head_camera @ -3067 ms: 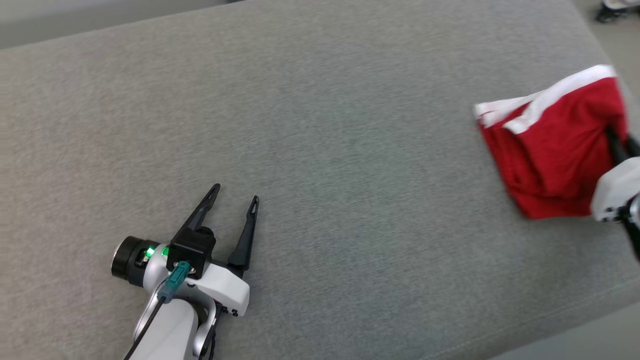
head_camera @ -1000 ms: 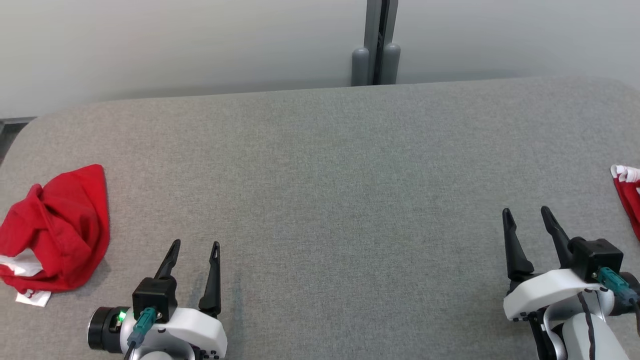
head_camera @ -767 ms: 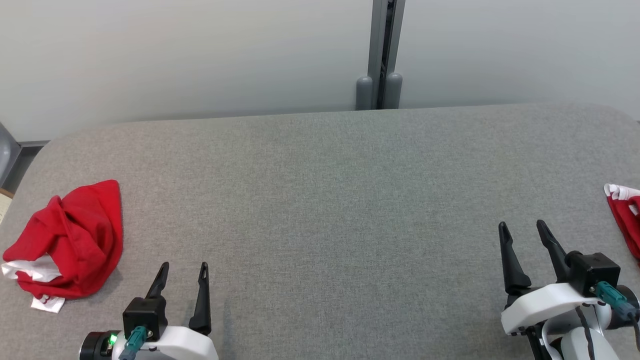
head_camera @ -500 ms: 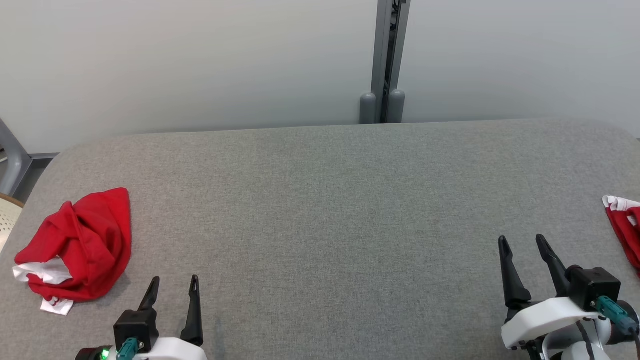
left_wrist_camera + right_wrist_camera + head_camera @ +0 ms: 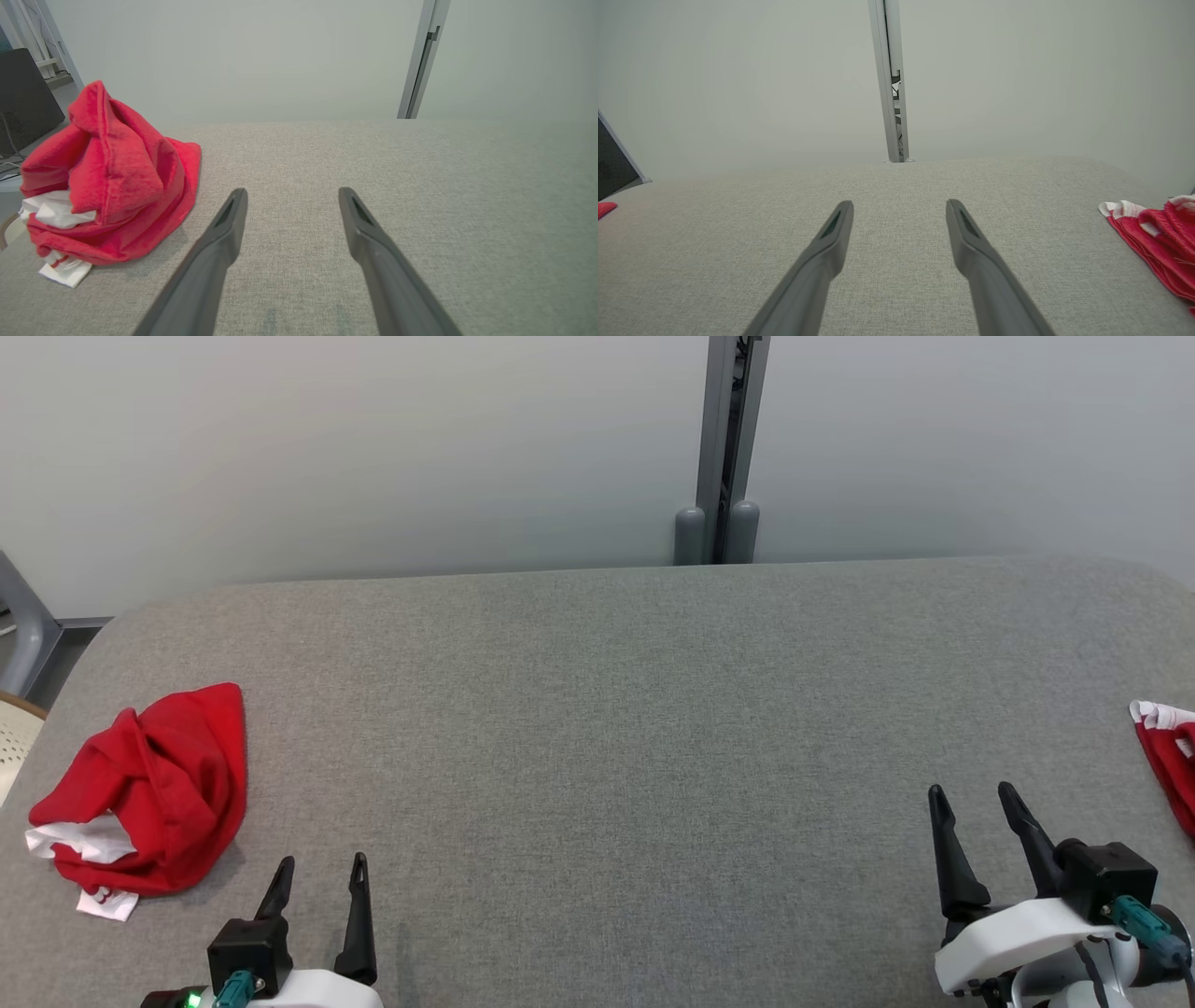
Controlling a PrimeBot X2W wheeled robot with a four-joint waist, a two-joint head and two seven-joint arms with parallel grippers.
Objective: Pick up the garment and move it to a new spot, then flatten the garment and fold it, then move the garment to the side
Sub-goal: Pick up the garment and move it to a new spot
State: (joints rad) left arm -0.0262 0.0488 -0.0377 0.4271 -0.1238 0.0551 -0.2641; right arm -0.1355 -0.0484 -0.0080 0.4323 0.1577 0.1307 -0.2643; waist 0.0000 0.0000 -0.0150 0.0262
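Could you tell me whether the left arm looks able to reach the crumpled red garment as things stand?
Probably yes: the crumpled red garment lies close beside the left gripper, whose jaws stand open, with only bare table between them.

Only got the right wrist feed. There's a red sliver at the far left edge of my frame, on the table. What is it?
Observer: A red garment, lying near the left end of the grey table.
Operator: Folded?
Observer: No. The left wrist view shows it bunched into a peaked heap, with white fabric poking out low on one side.
Operator: Left gripper on it?
Observer: No. The left gripper is open, holds nothing, and sits apart from the heap, toward the table's middle.
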